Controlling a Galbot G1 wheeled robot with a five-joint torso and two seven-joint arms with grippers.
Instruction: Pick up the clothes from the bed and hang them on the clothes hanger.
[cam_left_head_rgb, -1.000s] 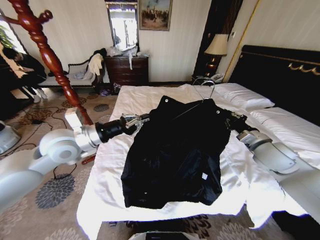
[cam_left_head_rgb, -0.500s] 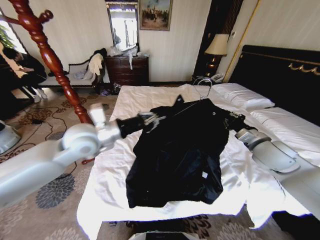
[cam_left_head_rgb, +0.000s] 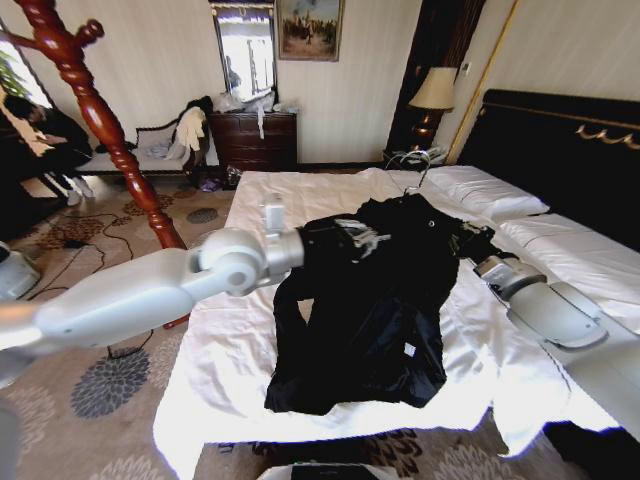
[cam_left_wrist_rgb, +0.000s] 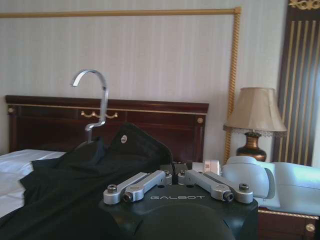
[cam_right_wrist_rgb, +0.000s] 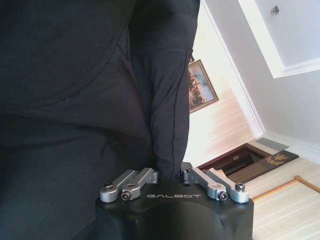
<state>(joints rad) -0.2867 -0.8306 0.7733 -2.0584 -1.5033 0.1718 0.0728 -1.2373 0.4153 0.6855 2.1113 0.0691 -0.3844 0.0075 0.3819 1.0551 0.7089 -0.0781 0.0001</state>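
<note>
Over the bed (cam_left_head_rgb: 250, 350), the left gripper (cam_left_head_rgb: 352, 232) has swept in across the jacket (cam_left_head_rgb: 370, 300) toward the headboard (cam_left_head_rgb: 560, 150). A second ago it was at the jacket's edge on the side away from the headboard. With it, that half of the jacket has bunched up, baring white bedding there. The hem hangs at the bed's near side, white tag (cam_left_head_rgb: 408, 351) showing. I judge the garment is being gathered onto the hanger (cam_left_head_rgb: 415, 165), not yet carried off; it hangs held up over the bed.

The right gripper (cam_left_head_rgb: 470, 242) sits at the jacket's headboard-side shoulder and has hardly moved.

In the head view the hanger is only a thin silver hook above the collar. The left wrist view shows that hook (cam_left_wrist_rgb: 95, 97) standing upright out of the collar, a snap (cam_left_wrist_rgb: 123, 138) just beside it, the headboard behind. There the left gripper's fingers (cam_left_wrist_rgb: 172, 179) are drawn close together; what they pinch I cannot tell.

The right wrist view shows what neither other does: the right gripper (cam_right_wrist_rgb: 170, 176) closed on a fold of black jacket (cam_right_wrist_rgb: 75, 100) cloth rising between its fingers.
</note>
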